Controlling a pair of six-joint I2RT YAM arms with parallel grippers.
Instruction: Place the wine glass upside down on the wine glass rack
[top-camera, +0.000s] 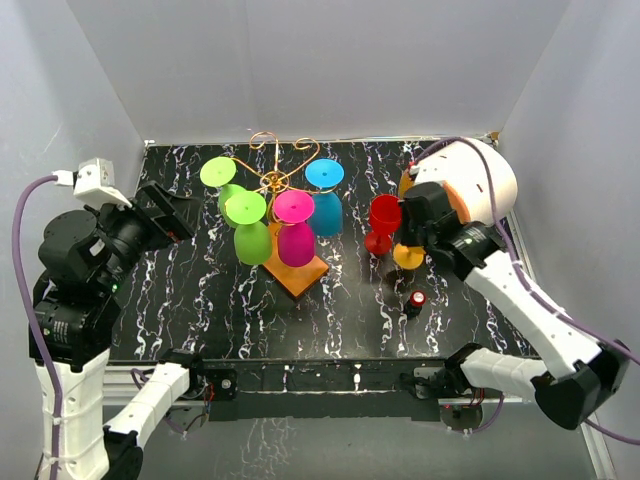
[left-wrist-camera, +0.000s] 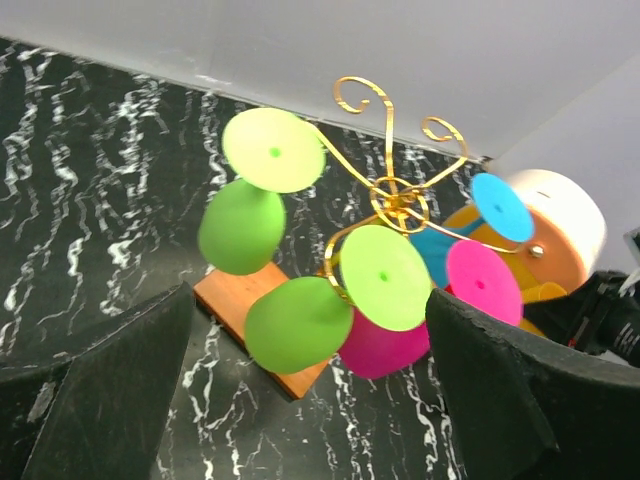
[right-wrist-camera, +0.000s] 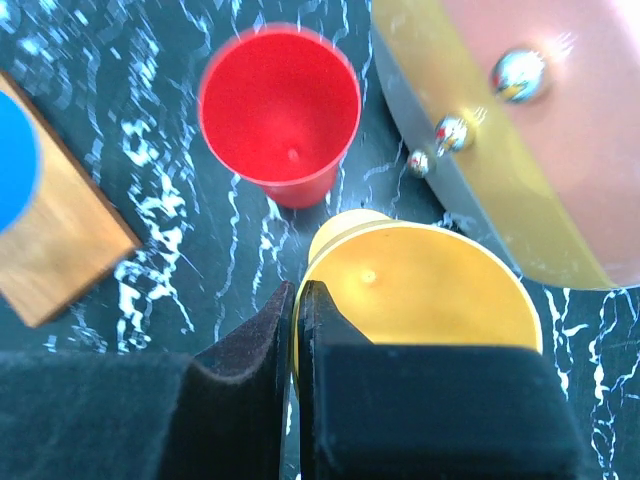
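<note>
Four glasses (top-camera: 295, 243) hang on the rack (top-camera: 300, 275), two stand beside; left fingers (left-wrist-camera: 110, 400) spread, right fingers (right-wrist-camera: 250, 400) pinch the yellow glass (right-wrist-camera: 420, 290).

Wine glass rack (top-camera: 283, 183): near scroll arms filled by green glasses (top-camera: 252, 240), pink glass (top-camera: 296, 243) and blue glass (top-camera: 326, 212); rear scrolls (top-camera: 262, 135) bare. To its right, red wine glass (top-camera: 385, 213), yellow wine glass (right-wrist-camera: 420, 290) and round white container (top-camera: 485, 170) crowd together. Open tabletop (top-camera: 190, 290) lies to its left.
</note>
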